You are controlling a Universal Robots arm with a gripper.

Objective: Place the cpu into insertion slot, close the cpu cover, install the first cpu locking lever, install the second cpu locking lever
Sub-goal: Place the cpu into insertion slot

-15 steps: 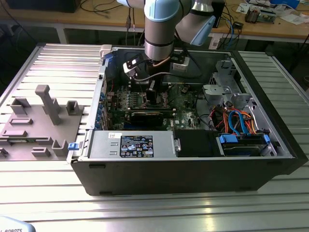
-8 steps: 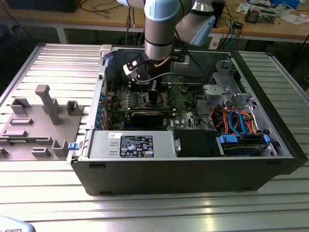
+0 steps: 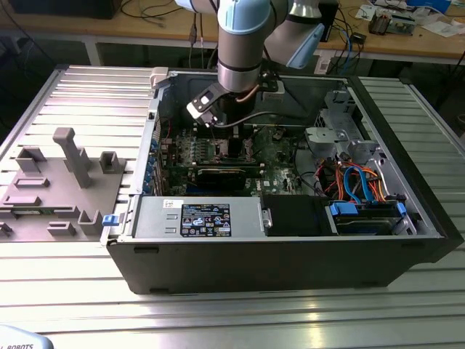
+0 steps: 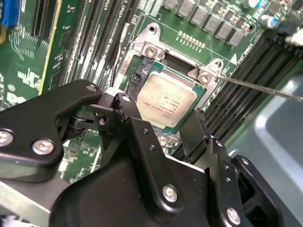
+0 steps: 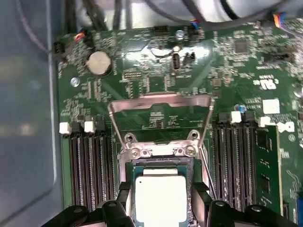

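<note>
First step is in hand — the gripper (image 4: pixel 161 109), closed on the chip (image 5: pixel 161 198) at opposite edges, holds it at the socket (image 4: pixel 147 47), cover (image 5: pixel 161 98) swung up clear — and seating it likely calls for keeping it level and square.

In the first wrist view, the cpu (image 5: pixel 160 198) was cut off by the picture's edge. In the second wrist view, 1 edge of it was hidden by the gripper (image 4: pixel 162 109); contact was perhaps made, but could not be told.
</note>
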